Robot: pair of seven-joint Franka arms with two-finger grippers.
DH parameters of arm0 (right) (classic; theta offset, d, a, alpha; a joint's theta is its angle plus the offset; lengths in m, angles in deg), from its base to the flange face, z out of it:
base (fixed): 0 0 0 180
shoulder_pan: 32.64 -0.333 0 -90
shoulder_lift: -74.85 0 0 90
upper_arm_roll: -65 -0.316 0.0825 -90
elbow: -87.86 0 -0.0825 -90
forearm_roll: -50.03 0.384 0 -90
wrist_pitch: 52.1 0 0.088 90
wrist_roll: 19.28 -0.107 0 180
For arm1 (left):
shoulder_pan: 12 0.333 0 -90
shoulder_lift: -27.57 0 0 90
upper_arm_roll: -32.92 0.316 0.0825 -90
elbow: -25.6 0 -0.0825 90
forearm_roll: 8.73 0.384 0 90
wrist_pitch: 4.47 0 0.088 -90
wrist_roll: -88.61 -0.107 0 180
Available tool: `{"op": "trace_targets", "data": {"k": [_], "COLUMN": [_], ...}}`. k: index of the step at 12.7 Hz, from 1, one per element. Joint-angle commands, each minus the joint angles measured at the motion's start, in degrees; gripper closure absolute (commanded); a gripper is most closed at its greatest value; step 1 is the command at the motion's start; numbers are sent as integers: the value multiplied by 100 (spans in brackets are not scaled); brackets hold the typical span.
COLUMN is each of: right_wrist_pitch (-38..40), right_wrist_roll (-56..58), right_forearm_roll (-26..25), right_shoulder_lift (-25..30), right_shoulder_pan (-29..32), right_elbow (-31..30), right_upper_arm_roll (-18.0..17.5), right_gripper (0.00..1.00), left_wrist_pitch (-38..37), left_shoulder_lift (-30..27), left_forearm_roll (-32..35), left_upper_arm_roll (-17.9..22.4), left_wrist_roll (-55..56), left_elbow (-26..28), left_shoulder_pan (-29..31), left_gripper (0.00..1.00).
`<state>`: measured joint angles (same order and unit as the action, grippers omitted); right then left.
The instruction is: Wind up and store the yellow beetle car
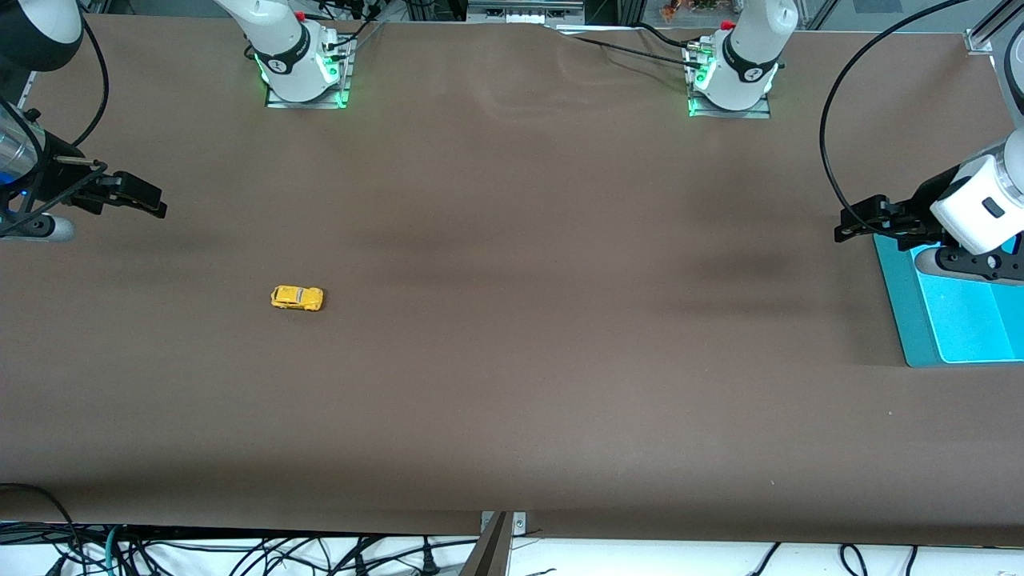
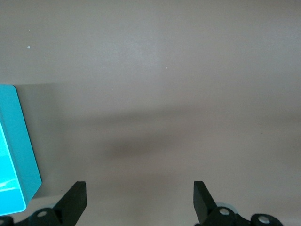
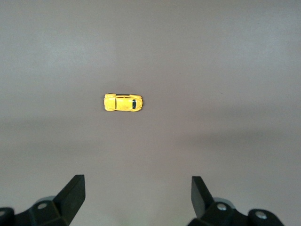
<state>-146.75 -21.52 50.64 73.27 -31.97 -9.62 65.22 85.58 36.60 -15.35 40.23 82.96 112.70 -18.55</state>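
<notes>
Front view shows me nothing begun: the yellow beetle car point(image 1: 297, 298) sits on the tabletop point(image 1: 512, 360) toward the right arm's end. Right gripper point(image 1: 148, 200) and left gripper point(image 1: 860, 222) wait, jaws wide, empty. Next, I judge, the right one must descend and grasp it.

1 yellow beetle car point(image 1: 297, 298), 1 turquoise tray point(image 1: 902, 308), 2 grippers

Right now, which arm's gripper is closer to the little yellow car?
The right. The right gripper hangs open at the right arm's end of the table, where the yellow beetle car sits; the left gripper waits open by the blue tray, much farther off.
</notes>
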Motion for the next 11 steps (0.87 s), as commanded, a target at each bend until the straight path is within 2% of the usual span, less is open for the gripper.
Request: {"op": "trace_targets", "data": {"k": [1, 11], "right_wrist_pitch": [87, 61], "right_wrist_roll": [-13, -22], "right_forearm_roll": [10, 45], "right_shoulder_lift": [26, 17], "right_shoulder_pan": [47, 47], "right_elbow": [27, 27], "right_upper_arm_roll": [-39, -39], "right_gripper": [0, 0], "left_wrist_pitch": [3, 3], "left_shoulder_lift": [55, 63], "left_forearm_roll": [-5, -14], "left_upper_arm_roll": [-11, -11], "left_wrist_roll": [29, 29], "left_elbow": [-115, -115], "left_shoulder_pan": [-13, -22], "left_gripper": [0, 0]}}
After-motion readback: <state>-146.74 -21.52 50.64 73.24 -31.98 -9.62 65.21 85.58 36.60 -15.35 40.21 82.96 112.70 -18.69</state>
